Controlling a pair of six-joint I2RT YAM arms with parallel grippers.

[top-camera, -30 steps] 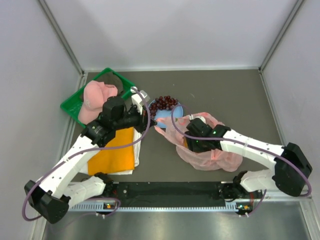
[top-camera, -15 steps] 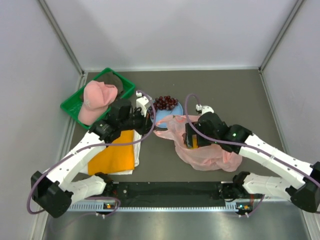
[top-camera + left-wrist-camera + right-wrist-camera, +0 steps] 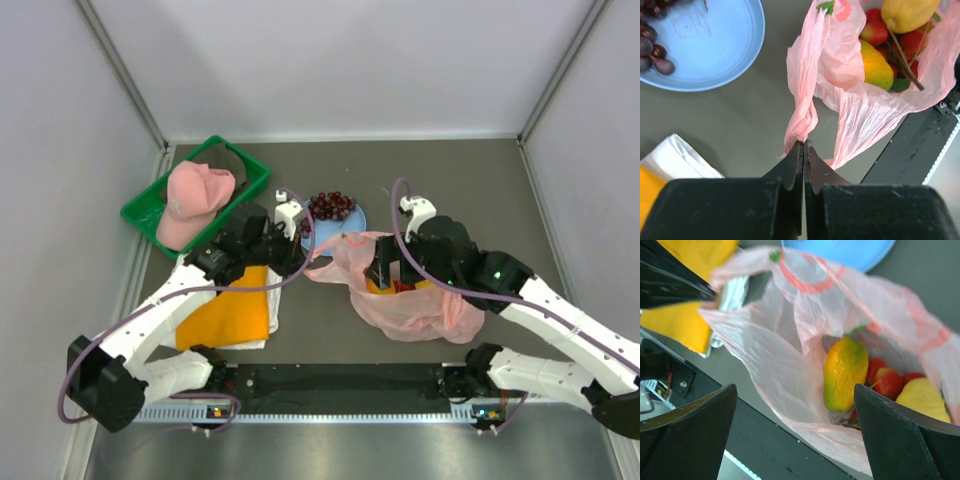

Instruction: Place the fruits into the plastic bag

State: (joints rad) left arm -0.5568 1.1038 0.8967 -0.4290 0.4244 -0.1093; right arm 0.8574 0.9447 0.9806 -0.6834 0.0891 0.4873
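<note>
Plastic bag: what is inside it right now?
Inside the pink plastic bag: a mango, red fruits and a lemon. Anything beneath them is hidden by fruit and crinkled film.

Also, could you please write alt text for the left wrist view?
The left pincer is shut on a twisted handle of the pink plastic bag, which holds a mango, a lemon and red fruits. Dark grapes sit on a light blue plate beyond.

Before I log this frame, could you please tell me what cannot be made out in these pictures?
Top view: fruits inside the plastic bag, mostly hidden under the right arm.
Left wrist view: grapes, cut off by the left edge; lemon, by the top edge.
Right wrist view: plate, cut off above; picture somewhat blurred.
</note>
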